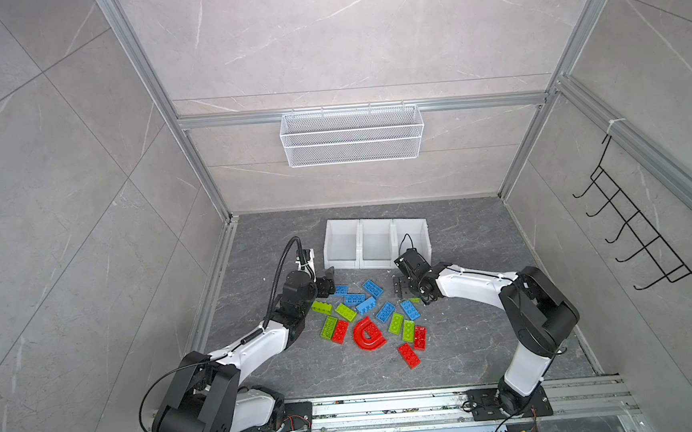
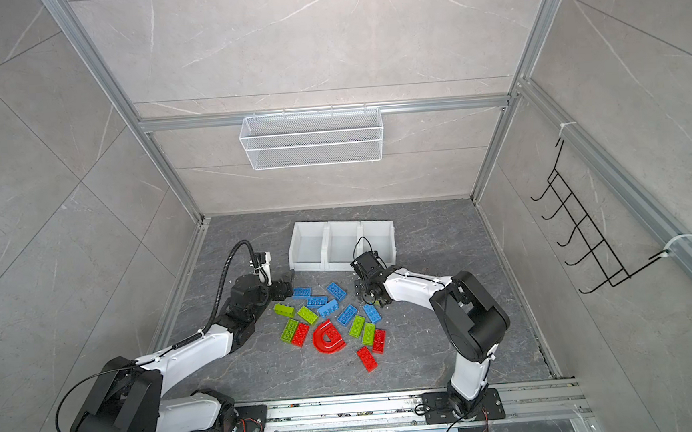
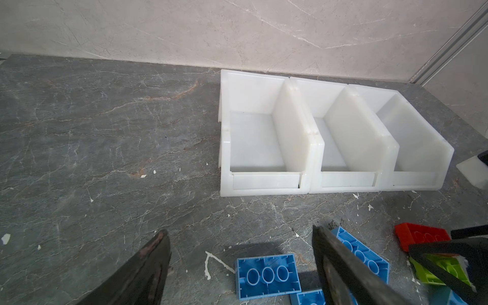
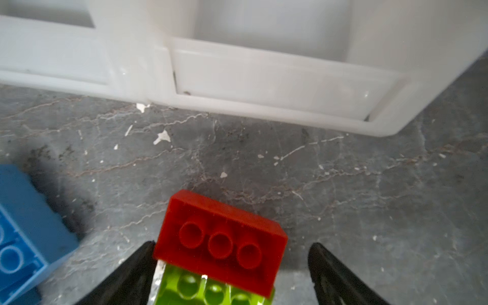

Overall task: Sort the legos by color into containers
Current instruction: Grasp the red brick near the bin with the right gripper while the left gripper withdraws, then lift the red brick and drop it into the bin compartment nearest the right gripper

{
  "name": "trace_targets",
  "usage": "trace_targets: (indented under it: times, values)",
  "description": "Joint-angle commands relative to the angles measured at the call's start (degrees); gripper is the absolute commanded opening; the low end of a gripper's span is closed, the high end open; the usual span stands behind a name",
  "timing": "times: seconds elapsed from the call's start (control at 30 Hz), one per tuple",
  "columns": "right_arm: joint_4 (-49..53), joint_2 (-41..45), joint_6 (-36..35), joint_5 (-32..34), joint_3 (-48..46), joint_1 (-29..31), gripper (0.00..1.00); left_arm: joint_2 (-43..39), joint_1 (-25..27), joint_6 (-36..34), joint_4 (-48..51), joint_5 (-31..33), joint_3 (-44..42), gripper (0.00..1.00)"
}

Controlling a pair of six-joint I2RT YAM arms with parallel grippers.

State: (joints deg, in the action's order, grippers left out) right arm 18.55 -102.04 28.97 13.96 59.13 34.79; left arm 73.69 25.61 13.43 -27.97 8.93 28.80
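Both arms reach in from the near edge, jaws spread.

In both top views the left arm (image 1: 253,344) rises from its base at 7 o'clock, folds at a black elbow and runs its white forearm toward 1 o'clock; the left gripper (image 1: 326,284) points toward 2 o'clock, low, its jaws wide apart in the left wrist view (image 3: 239,232). The right arm (image 1: 474,283) stands up from 5 o'clock, bends at its elbow and stretches toward 10 o'clock; the right gripper (image 1: 400,287) tips downward, jaws parted wide (image 4: 232,245).
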Motion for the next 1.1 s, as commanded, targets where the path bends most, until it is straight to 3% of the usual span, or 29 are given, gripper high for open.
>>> trace_targets:
  times: [0.0, 0.53, 1.07]
  values:
    - [-2.1, -2.1, 0.0, -0.5, 0.3, -0.3, 0.91, 0.5, -0.2, -0.9, -3.8, 0.8, 0.0, 0.86]
    - [2.1, -6.6, -1.9, 0.6, 6.0, -0.3, 0.74, -0.4, -0.2, -0.7, -5.9, 2.9, -1.9, 0.86]
    - [3.0, 6.0, -7.3, 0.6, 5.8, -3.0, 0.65, 2.0, -0.2, -1.3, -6.8, 3.1, -1.6, 0.86]
